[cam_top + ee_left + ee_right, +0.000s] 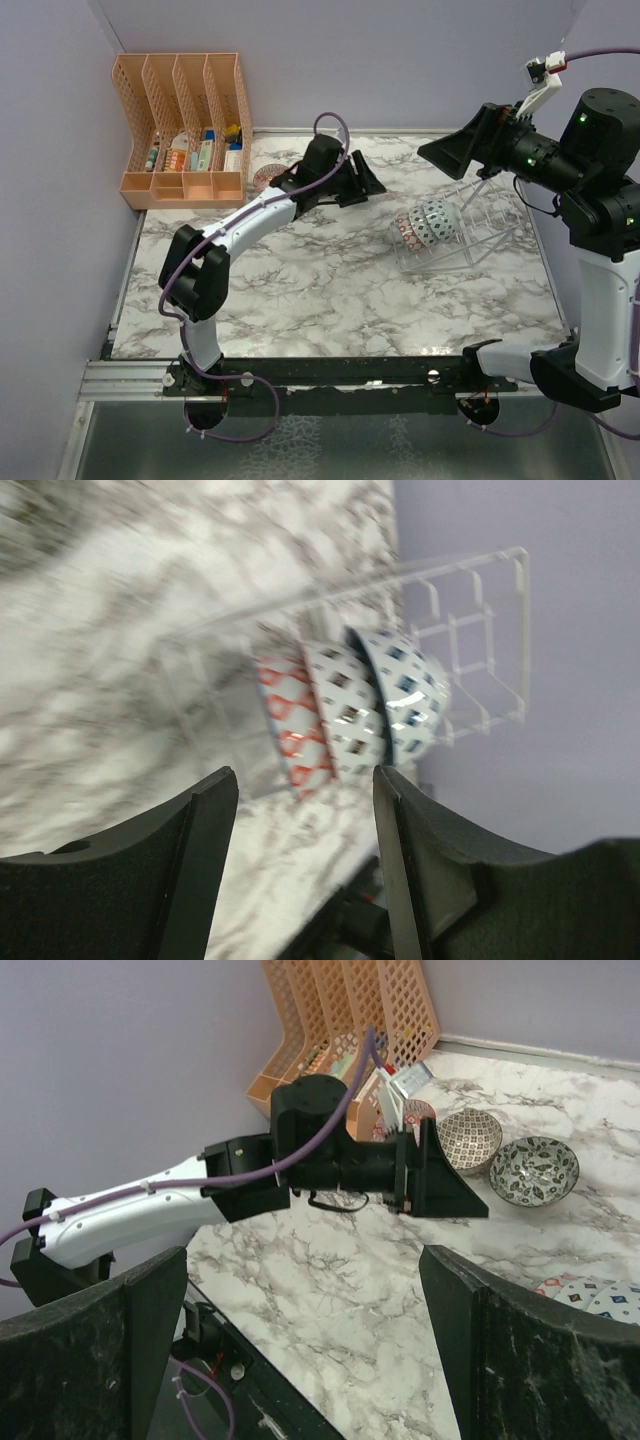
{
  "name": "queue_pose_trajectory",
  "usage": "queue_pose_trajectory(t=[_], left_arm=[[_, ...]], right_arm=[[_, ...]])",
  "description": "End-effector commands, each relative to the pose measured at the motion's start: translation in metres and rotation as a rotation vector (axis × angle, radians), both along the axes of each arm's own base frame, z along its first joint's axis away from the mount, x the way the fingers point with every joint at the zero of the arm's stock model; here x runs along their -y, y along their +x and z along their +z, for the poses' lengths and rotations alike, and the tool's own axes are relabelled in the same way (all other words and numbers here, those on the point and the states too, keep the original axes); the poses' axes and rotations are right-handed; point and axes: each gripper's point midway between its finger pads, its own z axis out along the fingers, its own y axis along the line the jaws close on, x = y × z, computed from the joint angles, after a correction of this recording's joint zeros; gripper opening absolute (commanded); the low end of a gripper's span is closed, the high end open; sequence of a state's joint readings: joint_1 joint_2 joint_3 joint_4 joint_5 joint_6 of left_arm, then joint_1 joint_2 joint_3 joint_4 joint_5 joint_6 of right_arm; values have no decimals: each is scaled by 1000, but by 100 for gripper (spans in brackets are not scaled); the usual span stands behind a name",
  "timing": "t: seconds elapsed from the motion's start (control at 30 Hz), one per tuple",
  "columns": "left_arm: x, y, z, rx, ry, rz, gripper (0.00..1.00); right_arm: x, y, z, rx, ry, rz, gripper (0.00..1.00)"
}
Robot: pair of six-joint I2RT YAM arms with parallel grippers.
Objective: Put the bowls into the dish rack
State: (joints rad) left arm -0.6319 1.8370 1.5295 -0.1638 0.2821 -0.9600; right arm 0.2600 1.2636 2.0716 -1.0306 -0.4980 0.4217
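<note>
Over the table (300, 290), the left arm (250, 215) stretches toward the dish rack (480, 225), fingers (205, 860) apart.

Clear plastic dish rack (488, 226), glossy marbled table (330, 292)

White marble veined in grey on the bench (330, 290). Colourless, see-through plastic for the dish rack (460, 565). Diamond lattice outside on three bowls: a red-and-white bowl (290, 725), a grey-and-white bowl (345, 710), a blue-and-white bowl (410, 685). Fine dense patterning inside a brownish-grey bowl (470, 1138) and a darker grey bowl (540, 1168). Peach-orange lattice on the file organizer (185, 120). Matt black on the left claw (305, 780) and right claw (300, 1270).
</note>
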Motion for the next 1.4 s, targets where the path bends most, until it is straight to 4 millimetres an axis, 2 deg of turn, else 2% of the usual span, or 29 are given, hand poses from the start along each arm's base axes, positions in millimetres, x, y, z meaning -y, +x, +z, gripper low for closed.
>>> queue_pose_trajectory(t=[0.0, 0.07, 0.1, 0.13, 0.3, 0.47, 0.6, 0.77, 1.0, 1.13, 1.3, 1.37], left_arm=[[-83, 39, -4, 190, 328, 91, 59], [-107, 55, -7, 267, 458, 70, 62], [-115, 61, -10, 300, 509, 33, 71], [-125, 66, -13, 326, 571, 2, 75], [-169, 80, -37, 374, 805, -85, 84], [-198, 76, -76, 388, 957, -299, 82], [-218, 73, -99, 386, 914, -400, 78], [-230, 82, -113, 372, 853, -438, 76], [-217, 86, -132, 329, 782, -474, 72], [-213, 89, -130, 352, 829, -471, 72], [-226, 98, -140, 327, 908, -428, 71], [-227, 102, -143, 317, 917, -411, 66]], right_arm=[[-6, -7, 11, 30, 19, 53, 99], [-8, -7, 10, 28, 22, 65, 99], [-8, -7, 9, 25, 22, 69, 99], [-9, -6, 9, 22, 22, 74, 99], [-11, -2, 6, 11, 19, 84, 99], [-12, 2, 2, -5, 14, 82, 99], [-13, 4, 2, -9, 16, 85, 99], [-14, 9, -1, -25, 15, 82, 99], [-15, 14, -3, -34, 16, 74, 99], [-15, 17, -4, -37, 19, 64, 99], [-15, 21, -7, -43, 20, 61, 99], [-15, 22, -7, -43, 19, 59, 99]])
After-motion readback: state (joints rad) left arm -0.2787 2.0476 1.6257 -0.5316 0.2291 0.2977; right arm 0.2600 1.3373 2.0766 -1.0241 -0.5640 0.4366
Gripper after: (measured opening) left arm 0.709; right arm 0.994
